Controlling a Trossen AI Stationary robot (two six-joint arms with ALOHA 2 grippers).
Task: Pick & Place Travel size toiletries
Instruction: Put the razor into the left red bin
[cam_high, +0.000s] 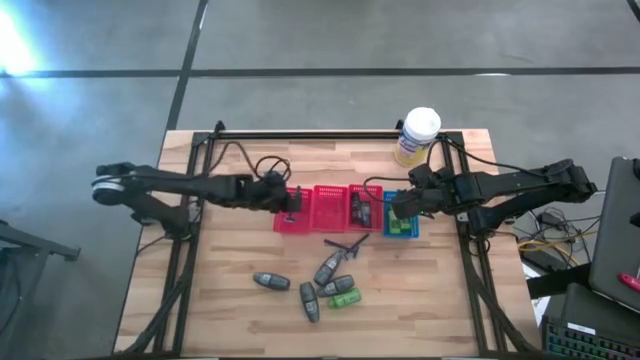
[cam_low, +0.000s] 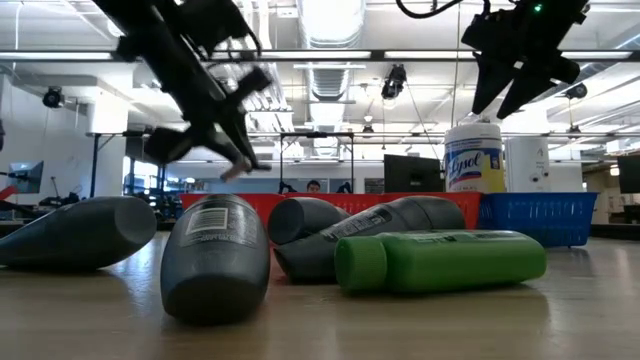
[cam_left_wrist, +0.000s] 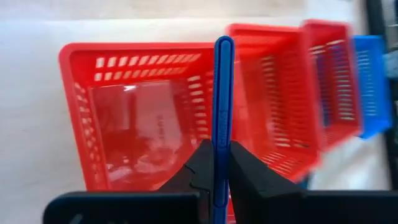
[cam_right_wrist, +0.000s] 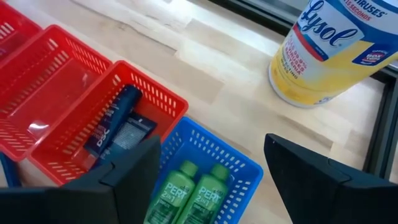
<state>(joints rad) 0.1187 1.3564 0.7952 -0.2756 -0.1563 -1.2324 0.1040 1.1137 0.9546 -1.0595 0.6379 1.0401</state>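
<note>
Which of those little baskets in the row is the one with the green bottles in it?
The blue basket, at the right end of the row beside the three red baskets. Two green bottles lie side by side in it, under the right arm's open end effector.

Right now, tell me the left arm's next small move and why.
Probably lower and open. The left gripper is shut on a thin blue stick, held upright over the leftmost red basket, so a short drop and release should land it inside.
</note>
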